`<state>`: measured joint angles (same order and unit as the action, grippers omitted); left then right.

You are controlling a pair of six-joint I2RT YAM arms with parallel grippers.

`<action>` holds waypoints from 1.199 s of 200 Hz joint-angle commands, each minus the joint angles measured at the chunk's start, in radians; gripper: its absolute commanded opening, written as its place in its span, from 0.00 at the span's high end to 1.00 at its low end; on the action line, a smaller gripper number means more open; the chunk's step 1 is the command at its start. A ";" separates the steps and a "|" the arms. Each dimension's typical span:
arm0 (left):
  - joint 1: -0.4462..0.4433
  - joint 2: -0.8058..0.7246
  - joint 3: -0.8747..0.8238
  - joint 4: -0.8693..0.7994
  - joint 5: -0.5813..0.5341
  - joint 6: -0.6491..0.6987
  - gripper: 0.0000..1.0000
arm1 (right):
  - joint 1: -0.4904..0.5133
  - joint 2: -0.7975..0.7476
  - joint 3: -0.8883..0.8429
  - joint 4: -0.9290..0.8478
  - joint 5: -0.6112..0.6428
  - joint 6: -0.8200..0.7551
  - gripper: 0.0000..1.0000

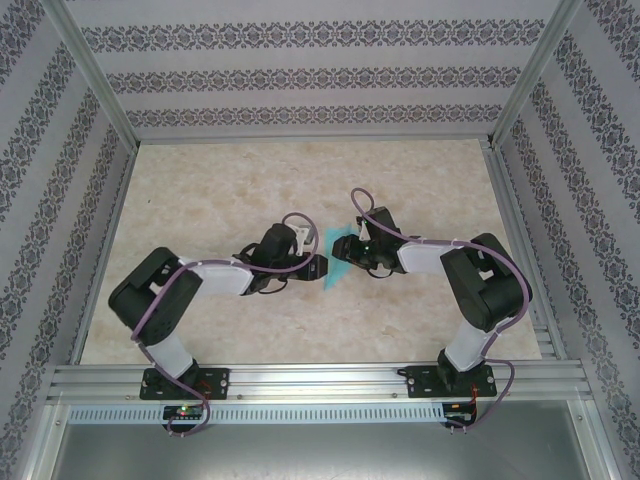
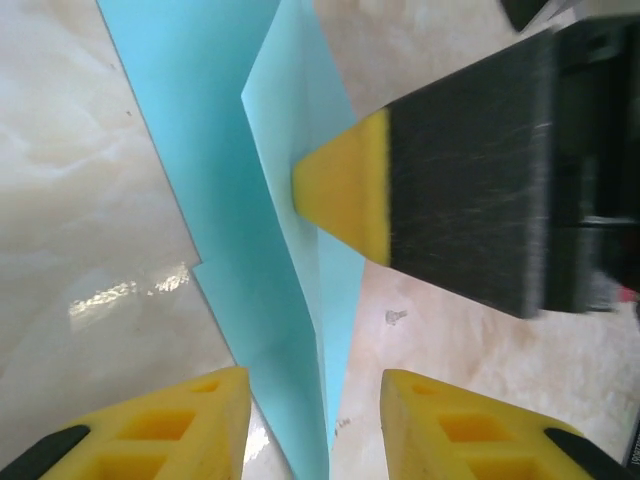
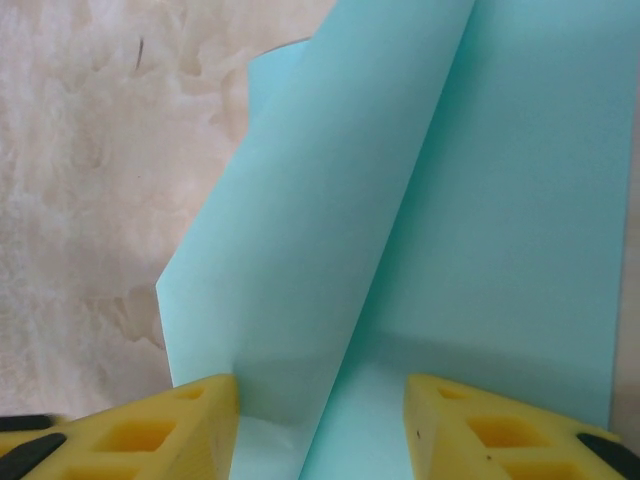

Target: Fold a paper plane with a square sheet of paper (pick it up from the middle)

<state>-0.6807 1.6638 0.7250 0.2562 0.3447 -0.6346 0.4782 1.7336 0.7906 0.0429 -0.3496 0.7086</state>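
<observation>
The turquoise paper (image 1: 330,273), folded into a slim pointed shape, lies on the table between the two grippers. My left gripper (image 1: 317,266) faces it from the left. In the left wrist view the paper (image 2: 225,150) narrows to a point with one flap standing up along a lengthwise crease. That point runs between my left gripper's (image 2: 315,425) parted yellow fingertips without touching them. One yellow fingertip (image 2: 345,195) of the right gripper (image 1: 346,252) rests against the raised flap. In the right wrist view the paper (image 3: 400,220) spreads under my right gripper (image 3: 320,425), whose jaws stand apart over the crease.
The beige marbled table (image 1: 250,190) has free room around the paper. Patterned walls and aluminium posts close in the left, right and back. A metal rail (image 1: 320,380) carrying both arm bases runs along the near edge.
</observation>
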 commanded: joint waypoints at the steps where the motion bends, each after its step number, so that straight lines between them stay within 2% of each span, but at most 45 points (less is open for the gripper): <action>1: 0.015 -0.065 -0.024 -0.067 -0.067 -0.011 0.59 | 0.015 0.036 0.025 -0.105 0.092 0.000 0.52; 17: 0.017 -0.076 -0.026 -0.066 -0.074 -0.031 0.59 | 0.026 0.047 0.047 -0.142 0.116 0.000 0.51; 57: 0.017 -0.038 -0.008 -0.030 -0.050 -0.068 0.68 | 0.049 0.079 0.101 -0.233 0.166 -0.012 0.49; 140: 0.025 0.056 0.027 0.012 -0.005 -0.130 0.71 | 0.074 0.143 0.165 -0.340 0.203 -0.031 0.45; 189: 0.031 0.050 0.020 0.023 -0.023 -0.145 0.77 | 0.079 0.183 0.204 -0.434 0.260 -0.002 0.41; 240: 0.035 0.043 0.007 0.026 -0.048 -0.160 0.82 | 0.085 0.204 0.218 -0.488 0.299 0.021 0.44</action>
<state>-0.6601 1.7138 0.7265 0.2432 0.3157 -0.7738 0.5632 1.8454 1.0485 -0.3004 -0.1520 0.7128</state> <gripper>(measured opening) 0.188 0.572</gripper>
